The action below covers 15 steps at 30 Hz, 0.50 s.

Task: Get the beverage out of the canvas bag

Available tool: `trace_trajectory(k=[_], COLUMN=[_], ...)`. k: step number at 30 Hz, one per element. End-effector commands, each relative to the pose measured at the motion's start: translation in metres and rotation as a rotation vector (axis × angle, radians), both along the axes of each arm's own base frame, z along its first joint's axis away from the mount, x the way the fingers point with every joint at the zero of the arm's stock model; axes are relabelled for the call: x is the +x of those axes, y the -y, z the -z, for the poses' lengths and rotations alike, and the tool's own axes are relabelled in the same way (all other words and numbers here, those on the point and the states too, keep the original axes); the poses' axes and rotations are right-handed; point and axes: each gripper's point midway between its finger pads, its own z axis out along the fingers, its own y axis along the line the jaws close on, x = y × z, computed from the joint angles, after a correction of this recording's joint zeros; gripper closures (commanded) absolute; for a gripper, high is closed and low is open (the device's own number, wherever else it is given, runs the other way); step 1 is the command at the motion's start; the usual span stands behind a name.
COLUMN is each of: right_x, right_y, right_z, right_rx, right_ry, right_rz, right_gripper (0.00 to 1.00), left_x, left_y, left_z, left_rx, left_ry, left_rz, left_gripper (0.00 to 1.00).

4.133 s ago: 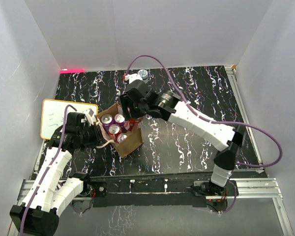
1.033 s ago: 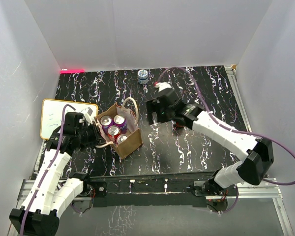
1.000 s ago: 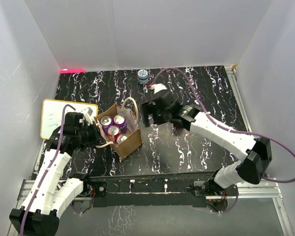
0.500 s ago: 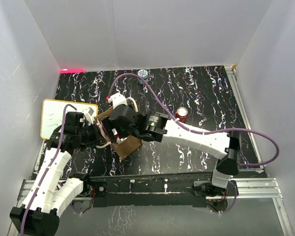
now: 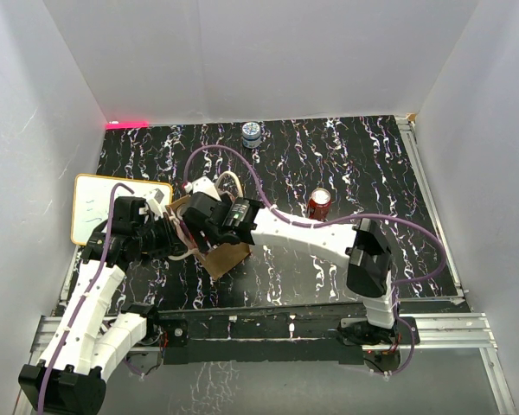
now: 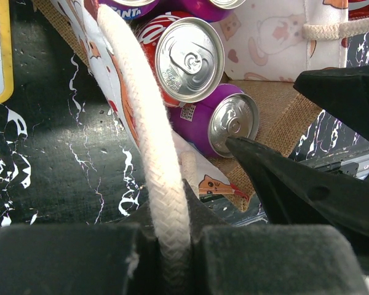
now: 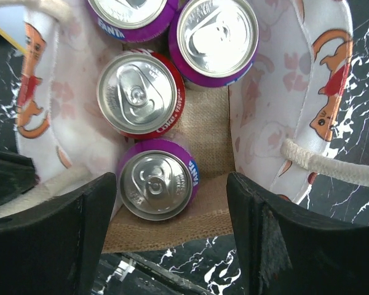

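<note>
Top view: canvas bag (image 5: 227, 257) sat on the table (image 5: 346, 156) left of centre, near the white board (image 5: 95, 207). Left gripper (image 5: 175, 235) was at the bag's left wall. Right gripper (image 5: 202, 226) reached in over the open mouth. A loose red can (image 5: 318, 205) stood upright on the table, well apart to the right of the bag. A small blue-white can (image 5: 252, 132) stood at the far edge.

Left wrist: jaws pressed together, pinching the cream rope handle (image 6: 149, 123). Inside the bag, the Coke can (image 6: 189, 58) and near purple can (image 6: 232, 123) stood upright, side by side. Right arm's black fingers (image 6: 295, 178) hung over the bag, one tip just beside the near purple can.

Right wrist: jaws spread, one finger either side of the near purple can, pinching nothing visible. Four cans stood in the bag: two far purple cans (image 7: 216, 37), the Coke can, then the near purple one. Second rope handle (image 7: 332, 169) lay across the right wall.
</note>
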Motion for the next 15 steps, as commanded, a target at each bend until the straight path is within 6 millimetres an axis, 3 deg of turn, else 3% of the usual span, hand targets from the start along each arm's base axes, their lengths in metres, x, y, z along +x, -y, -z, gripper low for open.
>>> trace_trajectory(k=[1, 7, 15], right_x=[-0.003, -0.013, -0.023], right_y=[0.003, 0.001, 0.001], right_z=[-0.008, 0.01, 0.042], right_rx=[0.034, 0.019, -0.045], right_ry=[-0.008, -0.074, -0.167], right_rz=[-0.025, -0.071, -0.108], right_gripper=[0.25, 0.12, 0.06], left_x=[-0.007, -0.007, -0.007], left_y=[0.0, 0.0, -0.001], left_z=[0.005, 0.004, 0.004], left_rx=[-0.001, -0.004, -0.005], left_ry=[-0.026, -0.022, -0.018], left_rz=[0.014, 0.016, 0.012], left_gripper=[1.0, 1.0, 1.0])
